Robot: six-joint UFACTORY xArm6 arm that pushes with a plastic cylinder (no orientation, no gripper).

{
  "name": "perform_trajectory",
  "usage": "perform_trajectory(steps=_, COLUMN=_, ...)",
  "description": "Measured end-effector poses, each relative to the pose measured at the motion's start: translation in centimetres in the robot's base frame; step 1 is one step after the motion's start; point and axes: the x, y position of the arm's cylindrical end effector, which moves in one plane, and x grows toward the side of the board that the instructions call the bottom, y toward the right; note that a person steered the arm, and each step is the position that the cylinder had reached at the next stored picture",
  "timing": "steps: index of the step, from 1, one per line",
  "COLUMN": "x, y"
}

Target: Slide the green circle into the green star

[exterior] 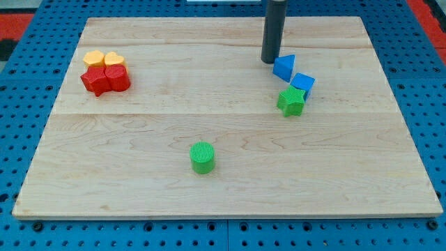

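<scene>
While only one camera view is on hand, it takes in the whole wooden board (pixel 230 188), lying on a blue pegboard (pixel 21 104) that runs off every edge of the frame.

My tip (pixel 270 61) rests on the board near the view's top, right of centre. It is a plain dark rod with no jaws, so it has nothing to spread or press together, and it pinches nothing. Its upper length is cut off by the top edge of the frame. The tip stands just left of the blue triangle (pixel 284 67); whether the two touch cannot be told from this angle.

Below and right of the triangle sits a blue cube (pixel 302 84), and just below that the green star (pixel 291 102). Cube and star appear to touch; the star's points are hard to make out.

The green circle (pixel 202 157) stands alone toward the view's bottom, left of centre, well apart from the star and from my tip.

At the view's upper left is a tight cluster: two yellow blocks (pixel 104 58) behind, two red blocks (pixel 106 79) in front. Their shapes are not clear, since they crowd and partly hide each other.
</scene>
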Motion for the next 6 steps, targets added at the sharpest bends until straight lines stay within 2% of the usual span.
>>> perform_trajectory(steps=1, x=0.6, y=-7.8)
perform_trajectory(steps=3, x=16.4, y=-19.1)
perform_trajectory(steps=4, x=20.8, y=-15.0)
perform_trajectory(steps=6, x=21.4, y=-7.0)
